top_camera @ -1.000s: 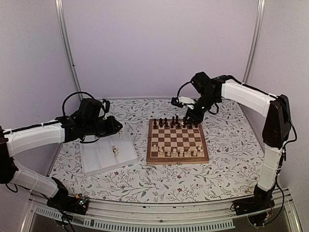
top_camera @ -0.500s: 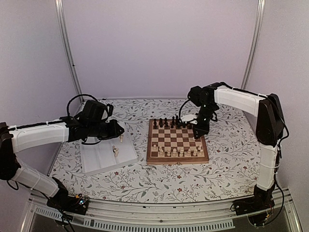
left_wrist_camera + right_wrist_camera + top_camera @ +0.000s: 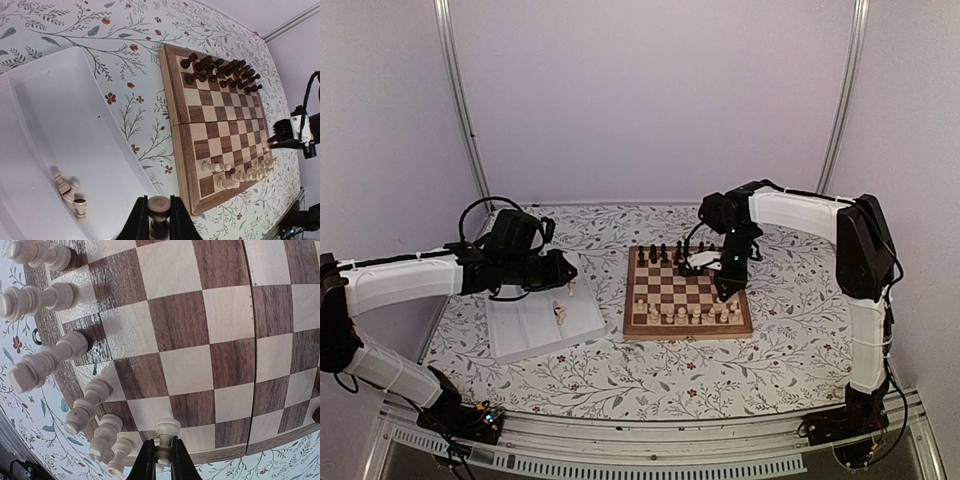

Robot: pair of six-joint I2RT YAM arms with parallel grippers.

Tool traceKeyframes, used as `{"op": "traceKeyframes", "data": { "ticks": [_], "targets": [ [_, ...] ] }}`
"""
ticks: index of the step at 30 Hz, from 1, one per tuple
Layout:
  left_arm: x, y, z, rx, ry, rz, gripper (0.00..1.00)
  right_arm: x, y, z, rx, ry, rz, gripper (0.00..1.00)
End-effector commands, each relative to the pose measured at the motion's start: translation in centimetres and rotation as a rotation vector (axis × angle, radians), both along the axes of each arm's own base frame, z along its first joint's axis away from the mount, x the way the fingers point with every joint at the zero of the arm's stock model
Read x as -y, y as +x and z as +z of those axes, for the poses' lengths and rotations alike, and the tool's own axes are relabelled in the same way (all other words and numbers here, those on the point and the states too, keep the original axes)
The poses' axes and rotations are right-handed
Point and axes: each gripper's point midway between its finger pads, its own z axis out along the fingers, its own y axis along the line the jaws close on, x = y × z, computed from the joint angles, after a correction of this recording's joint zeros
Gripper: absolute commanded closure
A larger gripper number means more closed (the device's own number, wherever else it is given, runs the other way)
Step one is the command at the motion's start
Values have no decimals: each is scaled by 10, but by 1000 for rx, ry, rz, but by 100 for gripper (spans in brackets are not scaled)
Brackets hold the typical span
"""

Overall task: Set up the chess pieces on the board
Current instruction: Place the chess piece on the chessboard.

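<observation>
We see our left arm stretched across from the left, wrist level, its end effector (image 3: 154,221) pinched tight on a small piece. Our right arm arches over from the right with the elbow high and the wrist turned downward, its end effector (image 3: 160,456) likewise pinched on a pale piece.

One board (image 3: 687,292) and one white tray (image 3: 520,335) lie on the desk. Two grippers, one pale chessman in each pair of jaws: one in the left gripper (image 3: 159,220), one in the right gripper (image 3: 165,455). The tray holds one small heap of chess pieces (image 3: 67,189) — about four. At least six more stand along the board's edge in the right wrist view. The dark chessmen (image 3: 220,70) fill two rows — too bunched to count.
</observation>
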Motion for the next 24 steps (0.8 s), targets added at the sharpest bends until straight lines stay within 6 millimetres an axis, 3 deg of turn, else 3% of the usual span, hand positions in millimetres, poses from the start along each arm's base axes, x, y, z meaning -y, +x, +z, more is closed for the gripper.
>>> {"op": "traceKeyframes", "data": {
  "ticks": [1, 24],
  "targets": [
    [3, 1, -3, 2, -3, -16, 100, -1, -5, -5, -30, -25, 13, 94],
    [5, 2, -9, -9, 2, -25, 100, -12, -9, -11, -50, -22, 25, 90]
  ]
}}
